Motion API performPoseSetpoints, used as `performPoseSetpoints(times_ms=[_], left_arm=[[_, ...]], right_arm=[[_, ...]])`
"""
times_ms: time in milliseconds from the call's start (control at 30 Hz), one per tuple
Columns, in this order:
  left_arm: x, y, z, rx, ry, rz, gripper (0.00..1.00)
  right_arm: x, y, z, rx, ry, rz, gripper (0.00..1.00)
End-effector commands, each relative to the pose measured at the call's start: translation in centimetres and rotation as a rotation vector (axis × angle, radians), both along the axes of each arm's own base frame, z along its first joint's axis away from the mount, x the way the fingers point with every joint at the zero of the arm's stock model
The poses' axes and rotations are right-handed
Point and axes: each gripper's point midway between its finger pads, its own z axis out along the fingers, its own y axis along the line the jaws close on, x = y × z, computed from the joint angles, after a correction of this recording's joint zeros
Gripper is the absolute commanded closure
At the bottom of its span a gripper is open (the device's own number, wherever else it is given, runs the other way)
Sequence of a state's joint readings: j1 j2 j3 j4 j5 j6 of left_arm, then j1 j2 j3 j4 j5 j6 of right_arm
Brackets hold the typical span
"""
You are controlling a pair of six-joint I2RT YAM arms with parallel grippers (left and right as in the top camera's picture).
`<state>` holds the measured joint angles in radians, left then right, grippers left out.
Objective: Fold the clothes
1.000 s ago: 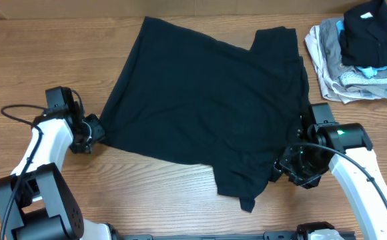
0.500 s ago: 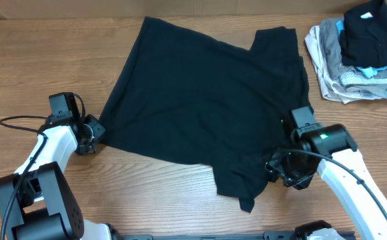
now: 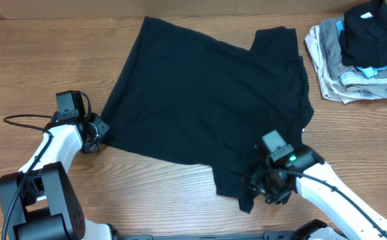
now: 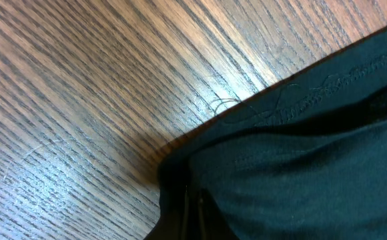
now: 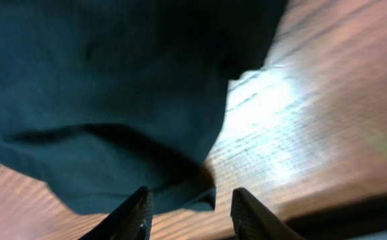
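Black T-shirt point(image 3: 207, 100) lies spread on the wooden worktop point(image 3: 20, 60). Left tool point(image 3: 97, 131) meets its lower-left corner, grip impossible to tell; right tool point(image 3: 260, 190) gapes empty at the hem.

The overhead camera hangs high above the brown wooden table point(image 3: 20, 53) and looks straight down. It sees the whole big black T-shirt point(image 3: 207, 100) spread flat, the white left arm point(image 3: 50, 143), the white right arm point(image 3: 340, 197), and the pile of grey, white and black folded clothes point(image 3: 360, 60) at the far right. The left wrist camera sits very close to the table and looks at the shirt's near left corner, so its stitched hem point(image 4: 307, 97) and the wood grain fill the view. The right wrist camera is also very close and looks past its own two black fingers point(image 5: 137, 210) at the shirt's near right edge. Each wrist view shares its bit of shirt with the overhead view
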<state>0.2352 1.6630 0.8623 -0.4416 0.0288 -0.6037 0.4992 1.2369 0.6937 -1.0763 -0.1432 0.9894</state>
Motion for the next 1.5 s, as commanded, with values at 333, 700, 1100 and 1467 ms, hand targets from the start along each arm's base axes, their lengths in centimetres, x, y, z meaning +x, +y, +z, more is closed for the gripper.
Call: performPoseSetpoints(times_ms=[333, 700, 1100, 1467], left_arm=[[-1.0, -0.4, -0.5, -0.004, 0.039, 0.01, 0.96], [-1.1, -0.4, -0.6, 0.0, 0.046, -0.007, 0.96], [-1.3, -0.5, -0.6, 0.01, 0.056, -0.044, 0.96], [-1.9, 1.8, 4.3, 0.056, -0.01, -0.042, 0.96]], right_arm=[[-1.0, 3.5, -0.8, 0.095, -0.056, 0.205, 0.44], [-0.1, 4.0, -1.9, 0.104, -0.107, 0.457, 0.35], [-2.9, 6.2, -2.1, 0.268, 0.043, 0.432, 0.96], [-3.0, 4.3, 1.7, 0.185, 0.024, 0.295, 0.96]])
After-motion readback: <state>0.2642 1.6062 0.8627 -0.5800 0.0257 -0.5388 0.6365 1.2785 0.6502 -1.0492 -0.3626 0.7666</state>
